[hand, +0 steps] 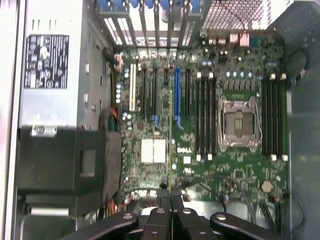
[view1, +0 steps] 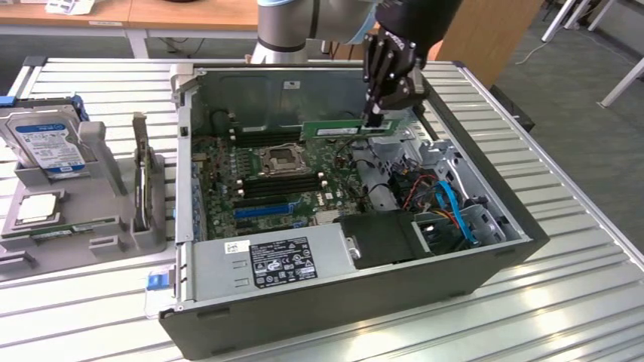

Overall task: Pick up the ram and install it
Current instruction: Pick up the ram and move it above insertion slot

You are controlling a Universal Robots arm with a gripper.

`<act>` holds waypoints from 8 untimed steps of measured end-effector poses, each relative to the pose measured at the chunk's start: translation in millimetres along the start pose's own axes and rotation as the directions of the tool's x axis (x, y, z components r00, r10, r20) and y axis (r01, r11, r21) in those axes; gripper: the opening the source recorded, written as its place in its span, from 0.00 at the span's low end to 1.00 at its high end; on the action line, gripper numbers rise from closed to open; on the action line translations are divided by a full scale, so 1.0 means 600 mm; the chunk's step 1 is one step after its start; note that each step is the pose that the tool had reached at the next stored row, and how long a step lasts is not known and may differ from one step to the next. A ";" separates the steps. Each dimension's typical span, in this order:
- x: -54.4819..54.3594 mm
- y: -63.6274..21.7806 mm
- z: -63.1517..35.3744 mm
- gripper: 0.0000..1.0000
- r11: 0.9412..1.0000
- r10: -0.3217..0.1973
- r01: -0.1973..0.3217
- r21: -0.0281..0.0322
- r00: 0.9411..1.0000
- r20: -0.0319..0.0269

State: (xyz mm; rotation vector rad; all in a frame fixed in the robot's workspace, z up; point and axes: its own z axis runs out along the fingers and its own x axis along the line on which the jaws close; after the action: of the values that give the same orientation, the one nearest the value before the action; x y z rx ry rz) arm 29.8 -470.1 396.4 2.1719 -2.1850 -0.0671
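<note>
The 2 black fingers [hand: 164,202] of the gripper [view1: 373,119] are clamping tight on the ram [view1: 337,129], a long thin green circuit-board stick; it is hanging level in the air, higher than the square silver CPU socket [view1: 277,160] and towards the exterior view's right of it; the socket is sitting on the green motherboard [view1: 337,172] inside the open dark metal computer case [view1: 252,94]; a blue-labelled hard drive [view1: 45,139] is standing well apart from the socket, outside the case.
</note>
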 end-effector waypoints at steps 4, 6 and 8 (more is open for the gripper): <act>0.000 0.022 0.002 0.12 1.000 0.000 0.000 0.000 1.000 0.000; 0.000 0.032 0.003 0.12 1.000 0.000 0.000 0.000 1.000 0.000; 0.000 0.043 0.004 0.12 1.000 0.000 0.000 -0.001 1.000 0.000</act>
State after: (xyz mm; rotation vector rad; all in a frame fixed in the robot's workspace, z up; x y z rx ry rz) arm 4.1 -470.1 396.0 2.1717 -2.1847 -0.0677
